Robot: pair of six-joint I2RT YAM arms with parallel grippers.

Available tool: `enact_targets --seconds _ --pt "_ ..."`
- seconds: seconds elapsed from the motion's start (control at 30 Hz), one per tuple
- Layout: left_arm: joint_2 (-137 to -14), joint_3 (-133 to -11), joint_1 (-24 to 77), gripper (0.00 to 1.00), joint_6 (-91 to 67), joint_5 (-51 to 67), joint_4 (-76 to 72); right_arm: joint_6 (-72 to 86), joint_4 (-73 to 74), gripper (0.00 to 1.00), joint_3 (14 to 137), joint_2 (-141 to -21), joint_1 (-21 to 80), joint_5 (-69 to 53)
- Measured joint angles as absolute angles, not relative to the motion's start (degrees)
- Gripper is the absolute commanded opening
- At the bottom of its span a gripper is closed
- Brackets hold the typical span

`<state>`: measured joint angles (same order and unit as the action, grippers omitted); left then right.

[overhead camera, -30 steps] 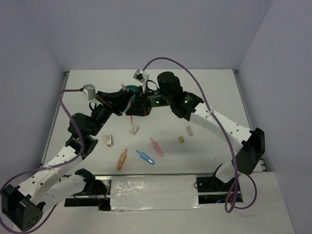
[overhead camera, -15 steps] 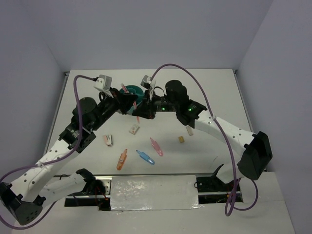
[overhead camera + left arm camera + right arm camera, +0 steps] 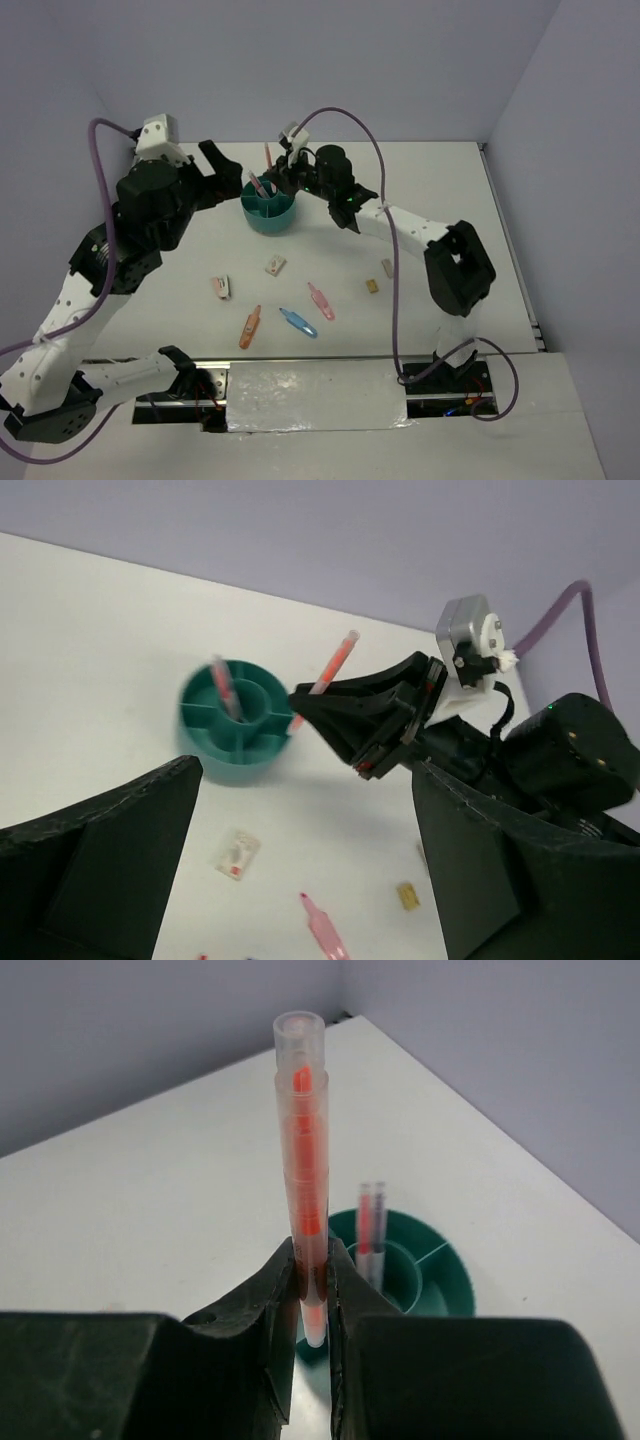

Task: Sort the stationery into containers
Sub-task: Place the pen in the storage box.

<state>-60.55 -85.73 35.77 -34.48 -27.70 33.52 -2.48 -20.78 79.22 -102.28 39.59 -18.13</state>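
The teal cup point(image 3: 268, 212) stands at the back of the table with two thin pens point(image 3: 371, 1222) upright in its central tube. My right gripper point(image 3: 279, 180) hangs just over the cup's point(image 3: 430, 1278) far rim, shut on a salmon pen point(image 3: 303, 1160) held upright. My left gripper point(image 3: 228, 172) is open and empty, raised to the left of the cup point(image 3: 235, 720). Loose on the table lie an orange marker point(image 3: 250, 326), a blue marker point(image 3: 298, 322), a pink marker point(image 3: 320, 300) and small eraser blocks point(image 3: 275, 265).
A pink and white piece point(image 3: 221, 288) lies at the left of the loose items. A tan eraser point(image 3: 372, 286) and a white one point(image 3: 387, 267) lie under the right arm. The purple cables arc above both arms.
My left gripper has opened, left the salmon pen to my right gripper and drawn back up and left. My right gripper has carried the salmon pen back toward the cup.
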Motion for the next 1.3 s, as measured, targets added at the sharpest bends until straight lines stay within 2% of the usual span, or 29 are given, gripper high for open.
enact_targets --seconds 0.13,0.27,0.43,0.67,0.77,0.8,0.83,0.87,1.0,1.13,1.2,1.3 --pt "-56.7 -85.8 35.7 0.99 -31.6 -32.4 38.5 -2.2 -23.4 0.00 86.2 -112.7 38.5 -15.6" --pt "-49.6 -76.7 35.7 0.99 -28.4 -32.6 40.4 -0.7 -25.7 0.00 91.1 -119.2 37.4 -15.0" --pt "-42.0 -64.0 35.5 0.99 -27.2 -34.9 41.7 2.3 -28.8 0.02 91.9 -122.5 35.9 -15.5" --pt "-41.8 -59.7 27.1 0.99 -26.9 -32.4 39.7 5.0 -32.0 0.07 90.8 -123.5 35.3 -17.0" --pt "-42.7 -58.7 23.4 0.99 -26.7 -29.4 38.7 5.5 -32.9 0.13 89.6 -123.5 35.4 -17.8" --pt "-43.0 -58.5 22.8 0.99 -26.7 -28.8 38.7 5.7 -32.8 0.20 89.6 -123.5 35.4 -17.9" --pt "-43.2 -58.3 22.4 0.99 -26.5 -28.1 38.5 5.9 -32.7 0.23 89.6 -123.5 35.5 -18.0" --pt "-43.5 -58.1 22.1 0.99 -26.3 -27.7 38.3 6.0 -32.8 0.34 89.6 -123.5 35.5 -18.1" --pt "-43.4 -57.6 21.8 0.99 -25.6 -26.6 38.1 6.6 -32.9 0.53 89.5 -123.5 35.5 -18.6" --pt "-44.2 -57.6 21.7 0.99 -25.6 -26.4 38.0 6.8 -32.3 0.66 89.5 -123.2 35.5 -19.3" --pt "-44.7 -57.6 21.5 0.99 -25.6 -26.3 38.0 6.8 -31.5 0.67 88.8 -122.1 35.5 -19.2" --pt "-46.0 -57.6 21.0 0.99 -25.7 -26.5 38.1 7.1 -28.7 0.78 86.5 -118.3 35.5 -18.3"
